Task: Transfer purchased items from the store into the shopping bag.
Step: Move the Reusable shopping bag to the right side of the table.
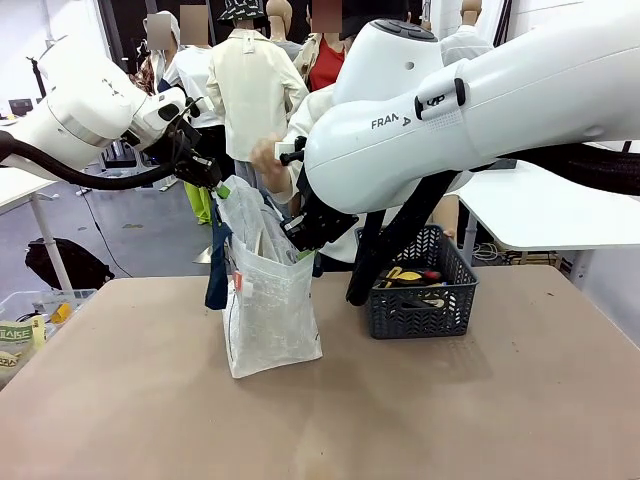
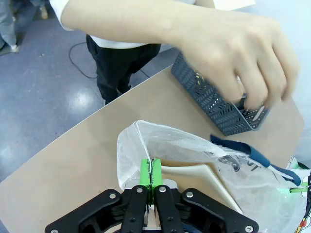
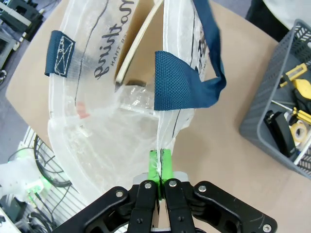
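One shopping bag stands upright on the table, a little left of the middle, its mouth held open between two grippers. The left gripper has its green pads pressed tight together on the bag's rim at one side. The right gripper is pinched just as tight on the opposite rim, right below one blue handle. I count two blue handles: that one, and a second whose end is sewn to the far wall of the bag.

Inside the bag is one pale tan flat piece, leaning along the wall. Something clear-wrapped lies near it, too blurred through the plastic to name.

One dark grey basket sits on the table to the right of the bag, near it but not touching. It holds several small goods, yellow, black and red among them; I can't count them exactly. One hand of the person at the far side is raised in the air behind the bag, fingers curled downward.
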Action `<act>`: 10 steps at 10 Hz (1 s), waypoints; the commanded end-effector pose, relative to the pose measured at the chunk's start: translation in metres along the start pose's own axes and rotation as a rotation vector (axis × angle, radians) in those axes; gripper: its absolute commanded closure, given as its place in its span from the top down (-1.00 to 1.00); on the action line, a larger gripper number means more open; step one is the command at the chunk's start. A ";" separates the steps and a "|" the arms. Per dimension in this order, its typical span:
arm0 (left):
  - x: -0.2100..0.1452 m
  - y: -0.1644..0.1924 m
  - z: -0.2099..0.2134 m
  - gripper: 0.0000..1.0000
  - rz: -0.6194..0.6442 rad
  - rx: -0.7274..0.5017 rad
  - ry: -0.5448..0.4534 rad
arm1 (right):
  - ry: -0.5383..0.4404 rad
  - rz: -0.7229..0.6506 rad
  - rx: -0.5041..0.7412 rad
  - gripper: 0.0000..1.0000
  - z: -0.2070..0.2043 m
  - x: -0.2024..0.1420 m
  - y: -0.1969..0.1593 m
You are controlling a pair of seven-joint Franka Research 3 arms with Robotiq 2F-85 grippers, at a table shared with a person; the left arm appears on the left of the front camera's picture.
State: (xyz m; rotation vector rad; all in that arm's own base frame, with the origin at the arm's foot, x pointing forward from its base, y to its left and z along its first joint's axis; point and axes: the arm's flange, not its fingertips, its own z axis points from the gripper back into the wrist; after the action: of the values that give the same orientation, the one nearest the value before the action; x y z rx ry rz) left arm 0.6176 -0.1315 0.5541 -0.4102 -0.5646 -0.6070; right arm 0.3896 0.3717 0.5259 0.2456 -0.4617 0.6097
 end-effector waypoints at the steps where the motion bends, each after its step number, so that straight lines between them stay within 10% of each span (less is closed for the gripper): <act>1: 0.000 0.002 0.002 -1.00 0.002 0.001 -0.003 | -0.003 0.011 -0.003 -1.00 0.001 0.000 -0.001; 10: 0.000 0.002 0.002 -1.00 0.002 0.001 -0.003 | -0.003 0.011 -0.003 -1.00 0.001 0.000 -0.001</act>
State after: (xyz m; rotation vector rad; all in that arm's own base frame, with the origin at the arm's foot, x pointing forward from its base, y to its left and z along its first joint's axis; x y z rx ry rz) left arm 0.6176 -0.1315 0.5541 -0.4102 -0.5646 -0.6070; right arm 0.3897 0.3717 0.5259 0.2456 -0.4617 0.6096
